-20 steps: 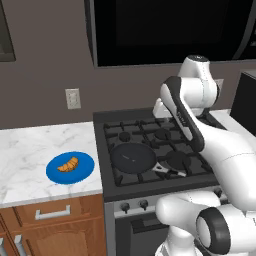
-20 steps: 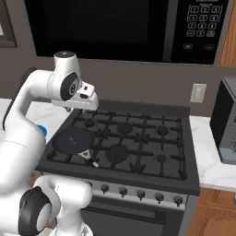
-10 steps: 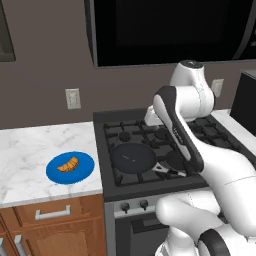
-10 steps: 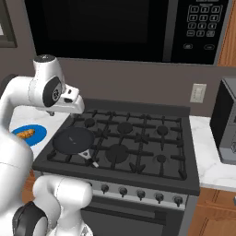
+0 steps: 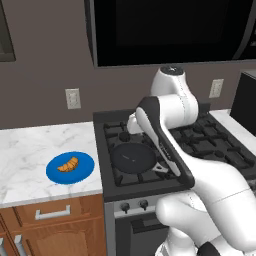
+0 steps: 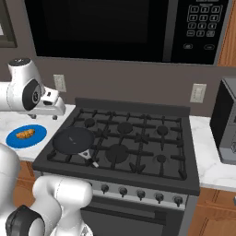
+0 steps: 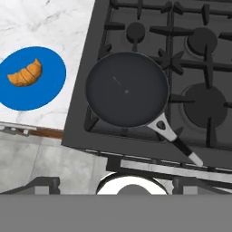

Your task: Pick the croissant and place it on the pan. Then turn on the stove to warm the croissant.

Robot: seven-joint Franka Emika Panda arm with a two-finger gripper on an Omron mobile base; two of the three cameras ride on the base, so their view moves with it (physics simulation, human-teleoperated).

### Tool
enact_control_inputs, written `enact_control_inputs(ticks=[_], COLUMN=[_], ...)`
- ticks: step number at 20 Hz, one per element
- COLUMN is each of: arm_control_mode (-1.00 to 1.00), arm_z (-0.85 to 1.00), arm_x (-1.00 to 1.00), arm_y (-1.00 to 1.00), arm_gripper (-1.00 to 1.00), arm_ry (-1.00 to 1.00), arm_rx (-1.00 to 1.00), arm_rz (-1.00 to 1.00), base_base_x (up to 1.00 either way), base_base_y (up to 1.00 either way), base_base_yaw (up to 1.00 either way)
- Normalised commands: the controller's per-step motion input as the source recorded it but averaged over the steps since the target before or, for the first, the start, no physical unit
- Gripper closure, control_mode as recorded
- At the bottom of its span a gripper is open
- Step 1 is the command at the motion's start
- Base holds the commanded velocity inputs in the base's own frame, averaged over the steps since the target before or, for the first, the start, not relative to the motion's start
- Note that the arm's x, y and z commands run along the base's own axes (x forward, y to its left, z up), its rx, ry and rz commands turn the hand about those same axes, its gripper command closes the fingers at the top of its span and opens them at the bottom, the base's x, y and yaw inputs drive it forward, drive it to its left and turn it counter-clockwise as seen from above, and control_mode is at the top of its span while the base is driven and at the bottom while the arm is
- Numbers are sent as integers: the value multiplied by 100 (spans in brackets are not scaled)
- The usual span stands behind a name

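Kitchen counter and stove, croissant not yet picked.
Gripper, jaws wide and empty, hovers above the pan; the croissant lies leftward on the plate, long axis roughly across the counter.

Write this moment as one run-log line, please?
golden crescent croissant: on flat round blue plate | round dark frying pan: empty, on black gas stove | gripper: open, holding nothing
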Motion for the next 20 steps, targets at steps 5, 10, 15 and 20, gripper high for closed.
enact_control_inputs(ticks=[5,10,15,20], arm_control_mode=[-100,-100,-100,-100], arm_z=[-6,-15,-20,-20], arm_x=[-20,-25,-3,8], arm_y=[59,49,55,47], arm_gripper=[-100,-100,-100,-100], arm_ry=[0,4,4,10], arm_rx=[-4,-4,-1,0], arm_rz=[6,9,1,0], base_base_x=[0,0,0,0], base_base_y=[0,0,0,0], base_base_yaw=[0,0,0,0])
